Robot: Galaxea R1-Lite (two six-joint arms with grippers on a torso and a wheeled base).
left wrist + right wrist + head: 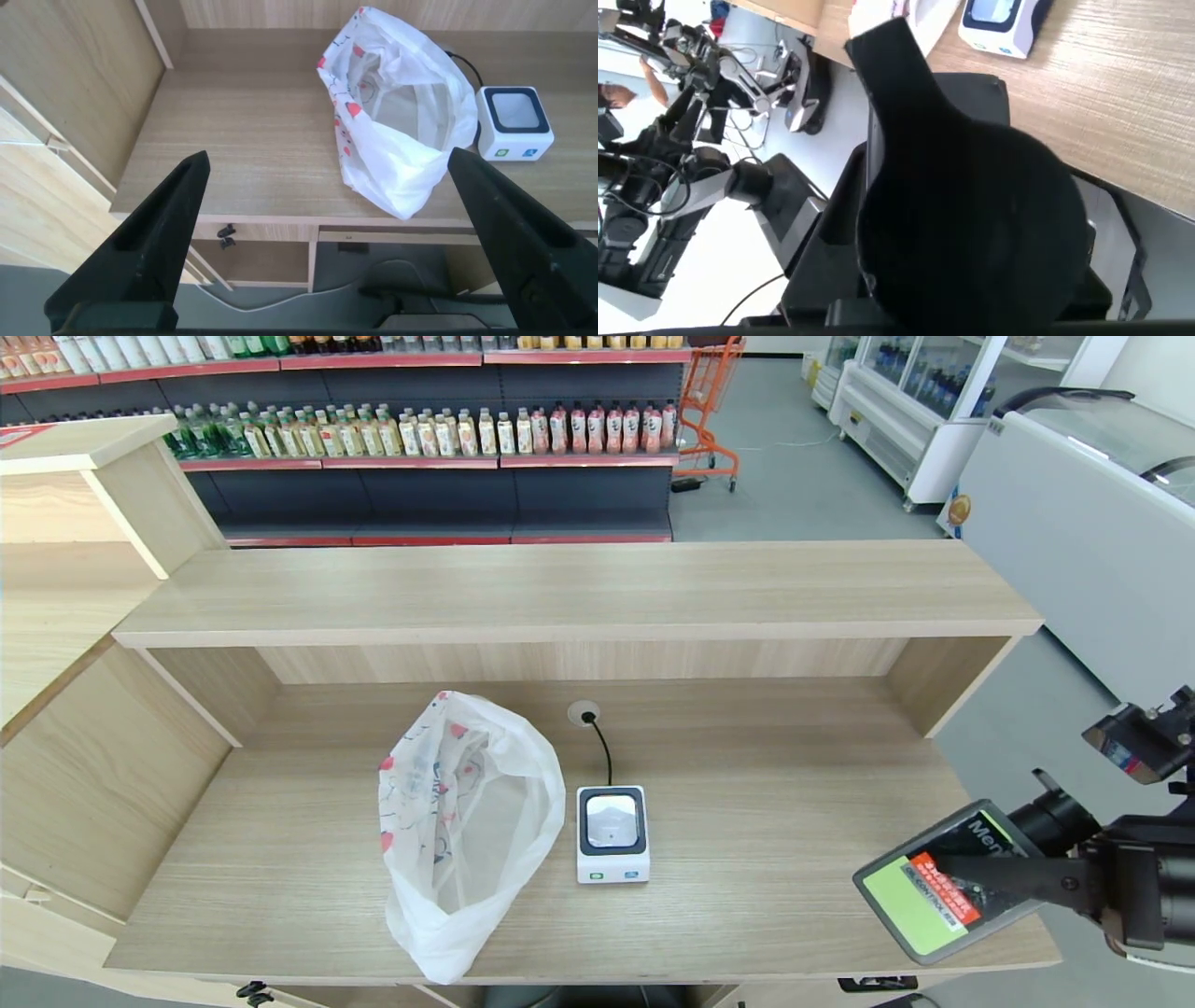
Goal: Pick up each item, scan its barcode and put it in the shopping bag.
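right claw (pixel 945 875): clenching on the box (pixel 901 901), hanging at the bench's front right corner, partly past the edge
box: dark and flat, carrying a green panel and a red label; tilting, labelled face showing to the head view
left claw (pixel 329 161): released, spread wide, hovering above and in front of the bench's left front edge
shopping bag (pixel 467 831): white plastic with red print, slumping on the bench (pixel 766 821) left of centre, mouth gaping open
scanner (pixel 612 833): sitting just beside the bag on its right, window facing up, black cable (pixel 602 747) running back into a hole in the benchtop
box vs scanner: well apart
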